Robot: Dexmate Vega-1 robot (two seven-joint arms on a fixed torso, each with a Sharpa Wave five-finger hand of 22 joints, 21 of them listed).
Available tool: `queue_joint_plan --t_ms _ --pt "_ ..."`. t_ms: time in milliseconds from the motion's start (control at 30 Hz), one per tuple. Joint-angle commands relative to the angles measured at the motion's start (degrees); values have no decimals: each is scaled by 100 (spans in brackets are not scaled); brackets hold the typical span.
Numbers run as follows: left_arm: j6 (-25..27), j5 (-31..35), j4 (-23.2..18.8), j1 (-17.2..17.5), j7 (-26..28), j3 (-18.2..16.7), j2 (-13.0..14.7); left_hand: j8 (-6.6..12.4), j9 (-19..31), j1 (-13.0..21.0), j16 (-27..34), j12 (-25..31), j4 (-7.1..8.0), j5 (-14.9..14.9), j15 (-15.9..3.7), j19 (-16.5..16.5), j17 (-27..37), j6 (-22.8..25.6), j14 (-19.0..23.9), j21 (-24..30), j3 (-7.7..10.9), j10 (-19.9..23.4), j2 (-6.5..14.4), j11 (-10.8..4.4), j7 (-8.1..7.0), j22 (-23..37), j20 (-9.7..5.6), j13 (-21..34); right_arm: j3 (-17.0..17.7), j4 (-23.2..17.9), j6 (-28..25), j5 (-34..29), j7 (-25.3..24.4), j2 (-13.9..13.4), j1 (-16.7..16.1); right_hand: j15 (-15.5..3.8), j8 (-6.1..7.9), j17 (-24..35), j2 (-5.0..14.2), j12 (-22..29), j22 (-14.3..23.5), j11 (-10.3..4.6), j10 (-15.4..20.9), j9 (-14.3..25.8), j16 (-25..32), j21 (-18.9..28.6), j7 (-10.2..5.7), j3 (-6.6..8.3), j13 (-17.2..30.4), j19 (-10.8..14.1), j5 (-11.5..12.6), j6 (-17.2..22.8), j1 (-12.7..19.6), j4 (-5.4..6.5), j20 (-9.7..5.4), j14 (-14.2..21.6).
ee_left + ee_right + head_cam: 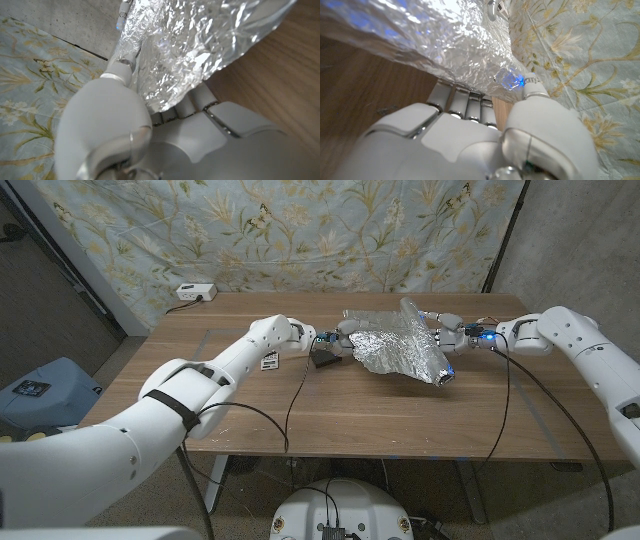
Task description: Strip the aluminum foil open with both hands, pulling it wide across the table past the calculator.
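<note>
A crumpled sheet of aluminum foil (395, 345) is lifted over the middle of the wooden table (350, 410), partly spread, with a rolled end hanging toward the front right. My left hand (345, 332) grips its left edge and my right hand (445, 323) grips its right edge. In the left wrist view my left hand (150, 130) pinches the foil (200, 45) between thumb and fingers. The right wrist view shows my right hand (485, 130) holding the foil (435, 45) the same way. A dark calculator (325, 357) lies just below my left hand.
A white power strip (195, 292) sits at the table's far left corner. A floral cloth (300, 230) hangs behind the table. Cables (300, 395) trail from both wrists over the front edge. A small white card (270, 361) lies beside my left forearm.
</note>
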Motion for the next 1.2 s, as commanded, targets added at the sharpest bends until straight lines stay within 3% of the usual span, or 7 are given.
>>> queue_joint_plan --t_ms 33,300,600,1200 --pt "360 -78 -237 176 761 -297 -79 26 21 191 60 103 -25 61 -100 93 17 187 178 75 87 350 32 -260 46 19 -57 73 43 -73 -101 78 -130 37 -22 -22 36 21 59 -9 8 -15 47 15 25 -14 288 31 25 64 -5 20 6 -16 9 20" --pt "456 -235 -417 318 884 -413 -14 70 67 279 75 170 6 47 -136 81 56 381 219 129 81 388 17 -301 -88 25 -88 137 -56 33 -204 38 -24 44 65 24 17 3 -71 -62 7 13 -30 4 -11 -33 290 -61 35 77 -30 -29 -122 8 13 -17" --pt "504 -412 -676 494 1092 -524 48 56 126 329 73 208 30 32 -146 54 93 392 223 176 68 375 15 -335 -105 28 -104 184 -173 169 -342 -36 137 54 172 101 -7 6 -237 -132 6 59 -100 -4 -68 -79 296 -290 54 89 7 -140 -538 185 25 -122" --pt "619 -789 -1305 825 1538 -667 280 16 211 378 64 241 62 19 -150 0 177 375 211 252 75 349 23 -331 -116 29 -140 208 -111 172 -508 31 185 17 78 168 -12 16 -357 -232 4 153 -205 1 -114 -127 291 -460 82 156 148 -289 -768 264 83 -237"
